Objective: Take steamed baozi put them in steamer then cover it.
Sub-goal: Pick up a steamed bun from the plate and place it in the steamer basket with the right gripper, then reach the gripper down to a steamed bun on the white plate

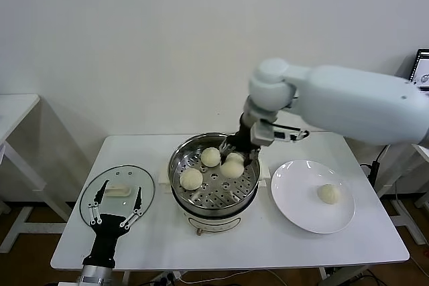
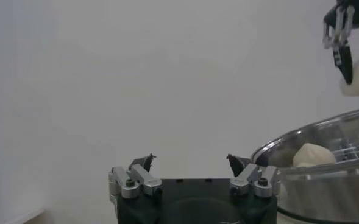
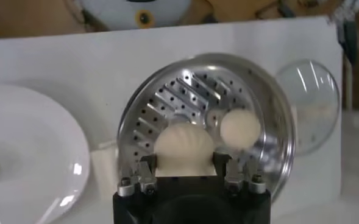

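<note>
Right gripper (image 1: 236,154), ours, closed on one baozi (image 1: 233,165): it holds the bun over the steamer (image 1: 213,199), above the pot's right-hand half; our right wrist view shows the bun (image 3: 183,146) pinched between the two fingers with the perforated floor beneath it

Left gripper (image 1: 112,206), ours, idle at the table's (image 1: 221,246) near left edge, jaws spread wide, nothing between them; it sits over the near rim of the lid (image 1: 118,192)

Near row, left to right:
- lid, flat round glass, lying on the table left of the steamer, white handle at its middle
- steamer, shiny steel pot on a white base, at the table's middle
- plate (image 1: 295,209), white, round, right of the steamer and just beside it

Contents:
- steamer: two baozi resting on the floor, one at near left (image 1: 191,178), one at far middle (image 1: 211,157); the held bun is a third
- plate: one baozi (image 1: 328,193), right of centre

Beyond: white wall behind the table
</note>
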`<act>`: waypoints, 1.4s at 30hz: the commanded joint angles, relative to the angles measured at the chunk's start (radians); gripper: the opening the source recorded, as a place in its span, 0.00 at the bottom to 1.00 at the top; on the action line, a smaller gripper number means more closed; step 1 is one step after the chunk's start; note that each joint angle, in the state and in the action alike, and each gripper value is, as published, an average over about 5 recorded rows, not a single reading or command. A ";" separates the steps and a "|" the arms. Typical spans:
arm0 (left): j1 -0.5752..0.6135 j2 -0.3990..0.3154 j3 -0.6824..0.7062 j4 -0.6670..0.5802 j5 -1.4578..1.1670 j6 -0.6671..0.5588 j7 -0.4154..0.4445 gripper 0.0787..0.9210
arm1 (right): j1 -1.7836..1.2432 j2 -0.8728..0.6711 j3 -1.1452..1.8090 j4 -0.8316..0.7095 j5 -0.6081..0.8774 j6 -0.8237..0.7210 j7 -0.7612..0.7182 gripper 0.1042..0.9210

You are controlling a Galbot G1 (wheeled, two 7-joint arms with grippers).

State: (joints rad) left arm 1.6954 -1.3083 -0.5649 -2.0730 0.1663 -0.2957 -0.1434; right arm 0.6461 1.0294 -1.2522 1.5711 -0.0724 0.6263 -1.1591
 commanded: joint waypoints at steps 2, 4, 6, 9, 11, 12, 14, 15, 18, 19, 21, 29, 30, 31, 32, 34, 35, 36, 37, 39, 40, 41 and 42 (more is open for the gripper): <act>-0.002 -0.001 0.005 -0.001 -0.001 -0.001 0.000 0.88 | -0.143 0.113 0.019 -0.027 -0.206 0.138 0.021 0.66; 0.000 -0.001 0.004 -0.001 -0.001 -0.003 -0.001 0.88 | -0.158 0.125 0.023 -0.039 -0.219 0.142 0.020 0.66; 0.001 0.000 0.001 -0.002 -0.001 -0.005 -0.001 0.88 | -0.168 0.137 0.025 -0.050 -0.230 0.146 0.019 0.66; 0.003 0.002 -0.002 -0.002 -0.001 -0.009 -0.002 0.88 | -0.180 0.150 0.027 -0.063 -0.243 0.150 0.017 0.66; 0.004 0.002 -0.003 -0.002 -0.002 -0.011 -0.003 0.88 | -0.184 0.152 0.025 -0.065 -0.244 0.151 0.015 0.66; 0.004 0.002 -0.003 -0.001 -0.002 -0.012 -0.003 0.88 | -0.185 0.151 0.024 -0.064 -0.243 0.151 0.015 0.66; 0.004 0.001 -0.002 0.000 -0.002 -0.013 -0.003 0.88 | -0.186 0.146 0.020 -0.062 -0.240 0.151 0.013 0.66; 0.003 0.001 -0.002 0.001 -0.002 -0.014 -0.003 0.88 | -0.187 0.144 0.018 -0.062 -0.240 0.151 0.013 0.66; 0.002 0.000 -0.001 0.002 -0.002 -0.014 -0.003 0.88 | -0.187 0.140 0.016 -0.061 -0.238 0.150 0.013 0.66; 0.002 0.000 -0.002 0.002 -0.002 -0.015 -0.003 0.88 | -0.188 0.139 0.015 -0.061 -0.238 0.149 0.014 0.66; 0.001 0.000 -0.002 0.002 -0.002 -0.015 -0.004 0.88 | -0.190 0.139 0.015 -0.062 -0.239 0.147 0.016 0.66; -0.001 0.000 -0.004 0.007 -0.002 -0.017 -0.004 0.88 | -0.187 0.133 0.018 -0.063 -0.238 0.132 0.020 0.76; -0.001 -0.001 -0.004 0.007 -0.002 -0.017 -0.004 0.88 | -0.186 0.130 0.024 -0.064 -0.237 0.129 0.021 0.79; -0.001 -0.001 -0.004 0.007 -0.002 -0.017 -0.004 0.88 | -0.184 0.126 0.031 -0.065 -0.234 0.124 0.020 0.82; -0.001 -0.001 -0.004 0.007 -0.002 -0.017 -0.004 0.88 | -0.182 0.121 0.040 -0.065 -0.228 0.118 0.019 0.84; 0.000 -0.002 -0.004 0.005 -0.002 -0.016 -0.004 0.88 | -0.179 0.103 0.066 -0.064 -0.199 0.103 0.006 0.87; 0.000 -0.002 -0.005 0.004 -0.002 -0.016 -0.004 0.88 | -0.176 0.091 0.079 -0.063 -0.177 0.090 -0.002 0.87; 0.000 -0.002 -0.006 0.004 -0.002 -0.016 -0.004 0.88 | -0.172 0.075 0.092 -0.062 -0.142 0.071 -0.012 0.88; 0.000 -0.002 -0.008 0.004 -0.002 -0.016 -0.004 0.88 | -0.166 0.055 0.106 -0.061 -0.103 0.046 -0.022 0.88; -0.002 -0.001 -0.010 0.006 -0.002 -0.017 -0.004 0.88 | -0.152 0.003 0.135 -0.067 -0.013 -0.025 -0.033 0.88; -0.004 -0.001 -0.011 0.008 -0.002 -0.018 -0.003 0.88 | -0.144 -0.027 0.147 -0.077 0.038 -0.065 -0.036 0.88; -0.006 0.000 -0.011 0.009 -0.002 -0.018 -0.003 0.88 | -0.137 -0.060 0.156 -0.090 0.088 -0.105 -0.038 0.88; -0.008 0.000 -0.010 0.010 -0.002 -0.019 -0.003 0.88 | -0.129 -0.094 0.162 -0.106 0.138 -0.148 -0.040 0.88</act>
State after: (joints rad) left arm 1.6927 -1.3098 -0.5747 -2.0666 0.1643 -0.3123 -0.1476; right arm 0.4867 1.0938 -1.1712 1.5050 -0.2080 0.6842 -1.1662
